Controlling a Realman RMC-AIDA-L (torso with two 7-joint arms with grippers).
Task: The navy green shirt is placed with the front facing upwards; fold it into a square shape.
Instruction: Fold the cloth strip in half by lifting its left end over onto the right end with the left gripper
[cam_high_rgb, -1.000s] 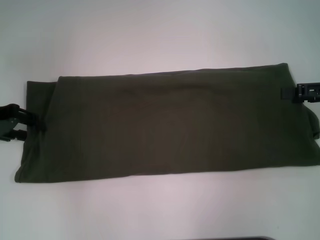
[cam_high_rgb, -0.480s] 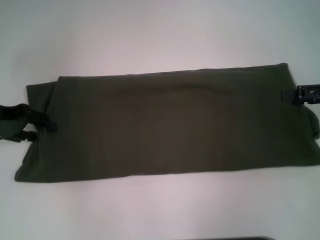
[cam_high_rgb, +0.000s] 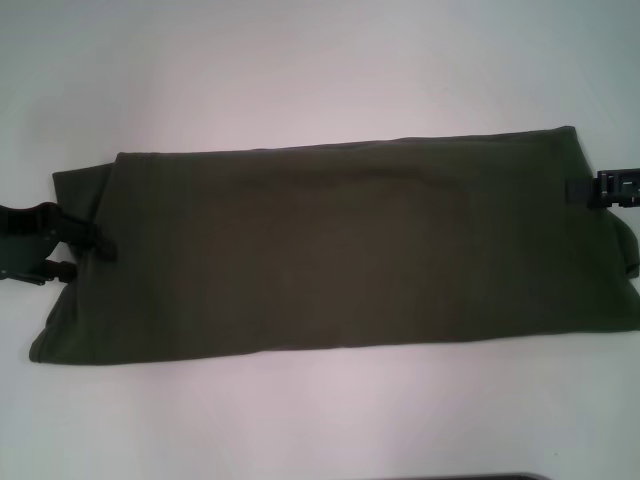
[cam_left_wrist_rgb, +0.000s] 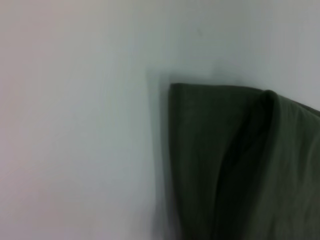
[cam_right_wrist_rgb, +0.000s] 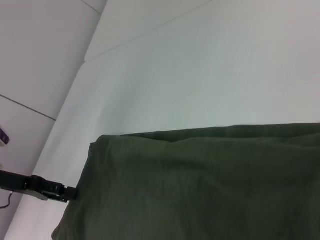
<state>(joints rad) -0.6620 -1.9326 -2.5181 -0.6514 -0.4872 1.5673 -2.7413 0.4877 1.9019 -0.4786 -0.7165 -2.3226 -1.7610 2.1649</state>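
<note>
Left hand (cam_high_rgb: 85, 255): fingers apart astride navy green shirt (cam_high_rgb: 340, 250) left edge | right hand (cam_high_rgb: 590, 188): at right edge, grip state cannot tell | shirt flat on worktop (cam_high_rgb: 300, 70)

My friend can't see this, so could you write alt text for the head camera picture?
A navy green shirt, folded into a long band, lies across a white table. The left gripper is at its left end and the right gripper at its right end.

The navy green shirt (cam_high_rgb: 340, 250) runs off the head view's right edge, only its lower corner there cut off. Right gripper (cam_high_rgb: 585, 188) is mostly cut off by that edge too, fingertips too small to read. Left wrist view catches just one blurry shirt corner.
</note>
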